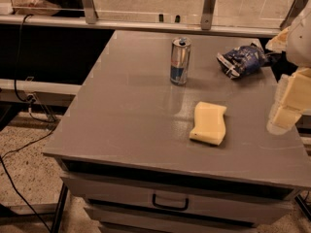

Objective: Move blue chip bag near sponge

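Currently: grey table [121, 120] fills most of the view, with a drawer [121, 194] in its front that has a black handle. Speckled floor [29, 178] shows at lower left. A metal rail [146, 25] with glass panels above it runs across the back.

Gripper [286, 108] is at the right edge of the view, pale yellow, over the table's right side. It's about level with the sponge and well to its right, not in contact with sponge or bag. Open or closed: open.

Chip bag [241, 59] lies crumpled at the back right of the table, near the far edge. It's behind the sponge and a bit to the right, with bare table between them.

Sponge [209, 123] lies flat, right of table centre, long axis roughly front to back.

Can [180, 60] stands upright at back centre, left of the bag and apart from it, behind-left of the sponge.
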Available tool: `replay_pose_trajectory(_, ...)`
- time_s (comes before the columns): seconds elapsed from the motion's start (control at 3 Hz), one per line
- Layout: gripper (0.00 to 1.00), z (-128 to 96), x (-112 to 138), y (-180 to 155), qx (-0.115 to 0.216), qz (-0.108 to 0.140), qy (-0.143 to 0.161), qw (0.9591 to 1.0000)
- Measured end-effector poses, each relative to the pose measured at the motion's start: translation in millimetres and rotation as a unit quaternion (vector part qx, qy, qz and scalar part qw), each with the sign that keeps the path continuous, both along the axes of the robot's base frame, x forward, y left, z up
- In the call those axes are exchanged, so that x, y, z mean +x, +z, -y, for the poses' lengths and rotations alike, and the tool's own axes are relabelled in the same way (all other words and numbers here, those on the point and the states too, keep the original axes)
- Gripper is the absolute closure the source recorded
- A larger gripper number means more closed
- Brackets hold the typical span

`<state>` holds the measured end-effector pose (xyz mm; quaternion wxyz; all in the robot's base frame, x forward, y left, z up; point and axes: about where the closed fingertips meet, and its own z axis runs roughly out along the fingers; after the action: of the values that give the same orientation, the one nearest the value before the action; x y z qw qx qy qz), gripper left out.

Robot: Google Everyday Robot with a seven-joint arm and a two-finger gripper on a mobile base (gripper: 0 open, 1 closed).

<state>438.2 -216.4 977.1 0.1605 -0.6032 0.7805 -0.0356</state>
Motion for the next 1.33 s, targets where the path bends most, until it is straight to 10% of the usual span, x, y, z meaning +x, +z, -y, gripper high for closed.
replay_pose_trajectory(0.67,0.00,-0.3,18.3,0.3,0.008,0.029,0.002,0.9995)
replay_pose_trajectory(1.33,0.00,11.9,152.2,-23.8,0.012,0.142,0.035,0.9891)
